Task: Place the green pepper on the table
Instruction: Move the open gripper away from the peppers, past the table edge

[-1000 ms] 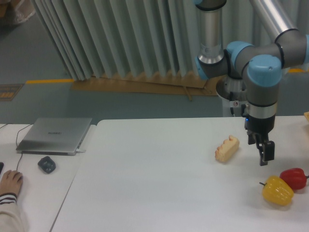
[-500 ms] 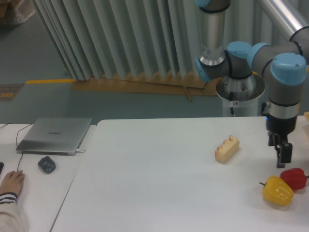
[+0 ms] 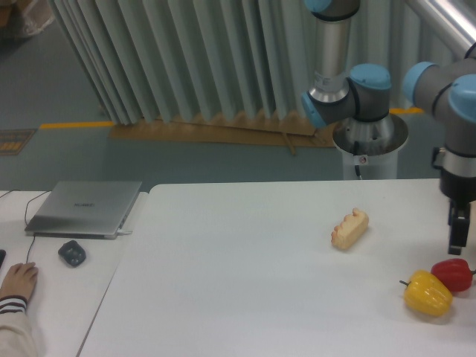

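Note:
The green pepper is out of view. The white table (image 3: 245, 282) fills the lower middle and right of the camera view. My gripper (image 3: 455, 247) hangs at the far right edge, pointing down well above the table. It hovers directly over the red pepper (image 3: 452, 274) without touching it. I see the fingers edge-on as a single dark bar with nothing in them, so their spacing is unreadable.
A yellow pepper (image 3: 428, 293) lies beside the red one near the table's right front. A pale ridged pastry-like piece (image 3: 349, 228) lies mid-table. On the smaller left desk are a laptop (image 3: 83, 207), a mouse (image 3: 71, 253) and a person's hand (image 3: 15, 281).
My arm has swung steadily to the right, carrying the gripper from beside the pastry piece to the frame's right edge above the red pepper. The objects have not moved.

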### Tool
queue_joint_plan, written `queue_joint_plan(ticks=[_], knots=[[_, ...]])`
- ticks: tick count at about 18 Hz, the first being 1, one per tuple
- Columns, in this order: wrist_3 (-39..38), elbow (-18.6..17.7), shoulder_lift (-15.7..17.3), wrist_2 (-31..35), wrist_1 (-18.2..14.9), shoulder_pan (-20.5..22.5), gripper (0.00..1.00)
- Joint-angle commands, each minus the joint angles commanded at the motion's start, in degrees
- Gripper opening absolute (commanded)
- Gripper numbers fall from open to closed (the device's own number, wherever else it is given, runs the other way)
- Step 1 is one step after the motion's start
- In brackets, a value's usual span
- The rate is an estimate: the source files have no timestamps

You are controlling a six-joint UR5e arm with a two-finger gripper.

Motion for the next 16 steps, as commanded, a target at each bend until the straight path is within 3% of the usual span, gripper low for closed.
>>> queue_joint_plan(ticks=[9, 16], knots=[[8.34, 0.44, -0.53, 1.31, 1.41, 0.62, 1.00], [8.97, 0.18, -0.79, -0.79, 2.55, 2.28, 1.00]])
